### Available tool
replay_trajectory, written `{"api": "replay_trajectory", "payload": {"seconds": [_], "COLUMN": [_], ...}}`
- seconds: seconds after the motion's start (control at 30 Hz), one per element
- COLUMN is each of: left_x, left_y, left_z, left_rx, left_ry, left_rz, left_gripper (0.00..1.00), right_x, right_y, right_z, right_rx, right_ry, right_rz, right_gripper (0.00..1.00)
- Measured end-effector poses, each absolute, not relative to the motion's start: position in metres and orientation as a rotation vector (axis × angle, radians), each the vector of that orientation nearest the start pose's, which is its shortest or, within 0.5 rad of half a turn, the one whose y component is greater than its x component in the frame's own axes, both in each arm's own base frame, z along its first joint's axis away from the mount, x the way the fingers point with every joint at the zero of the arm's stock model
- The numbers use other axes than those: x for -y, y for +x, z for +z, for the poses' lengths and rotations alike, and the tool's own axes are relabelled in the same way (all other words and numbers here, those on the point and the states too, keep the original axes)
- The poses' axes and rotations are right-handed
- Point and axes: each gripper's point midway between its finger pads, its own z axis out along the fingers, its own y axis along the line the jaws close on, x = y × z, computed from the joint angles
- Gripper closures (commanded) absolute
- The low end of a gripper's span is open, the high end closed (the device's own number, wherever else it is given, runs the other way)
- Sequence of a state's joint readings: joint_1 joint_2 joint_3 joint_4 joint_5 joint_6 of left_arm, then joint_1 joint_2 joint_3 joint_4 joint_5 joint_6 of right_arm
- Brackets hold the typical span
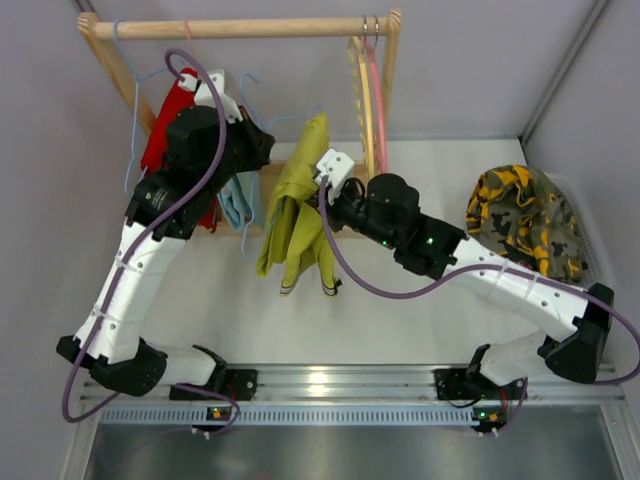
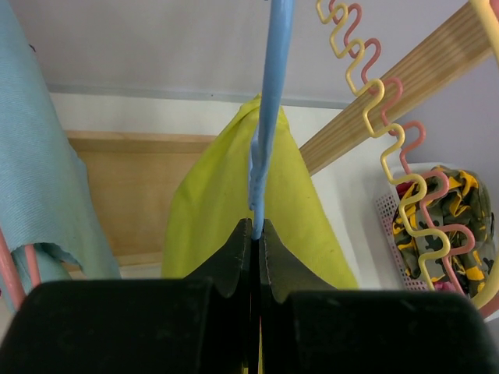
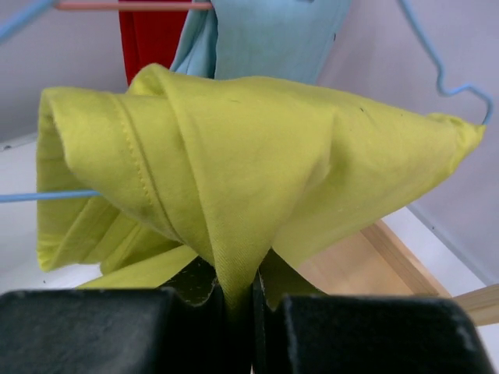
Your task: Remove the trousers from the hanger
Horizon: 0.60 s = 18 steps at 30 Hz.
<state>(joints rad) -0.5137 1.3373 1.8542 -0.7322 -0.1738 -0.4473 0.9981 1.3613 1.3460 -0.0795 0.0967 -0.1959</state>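
Right claw [image 3: 251,284]: clenched on a fold of the yellow-green trousers [image 3: 257,156].
Left claw [image 2: 256,227]: clamped tight on the blue hanger [image 2: 269,101] wire.
Garments: the yellow-green trousers drape over that hanger, mid-scene; the light blue trousers [image 3: 265,31] and red trousers [image 3: 152,39] hang further left.
Risk: if the cloth snags when pulled, the thin wire may twist out of the left pinch.

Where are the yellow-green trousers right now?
Top view, centre: the yellow-green trousers hang on the blue hanger, just right of the light blue trousers, a fold pinched by the right end effector.
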Motion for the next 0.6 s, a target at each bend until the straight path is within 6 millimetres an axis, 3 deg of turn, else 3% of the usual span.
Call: {"api": "replay_trajectory", "payload": {"seconds": [0.23, 0.6], "left_x": [0.175, 0.176], "left_y": [0.337, 0.339], "left_z": [0.434, 0.404], "left_rx": [-1.849, -1.912], "left_ry": [-0.062, -0.051], "left_rz": [-0.513, -0.481], "left_gripper": [1.0, 1.0], "right_x": [-0.36, -0.35], "right_y": [0.257, 0.251], "right_z": [0.399, 0.417], "right_rx": [-1.388, -1.36], "right_ry": [-0.857, -0.855], "right_rz": [0.569, 0.563], "right_gripper": [1.0, 1.0]}}
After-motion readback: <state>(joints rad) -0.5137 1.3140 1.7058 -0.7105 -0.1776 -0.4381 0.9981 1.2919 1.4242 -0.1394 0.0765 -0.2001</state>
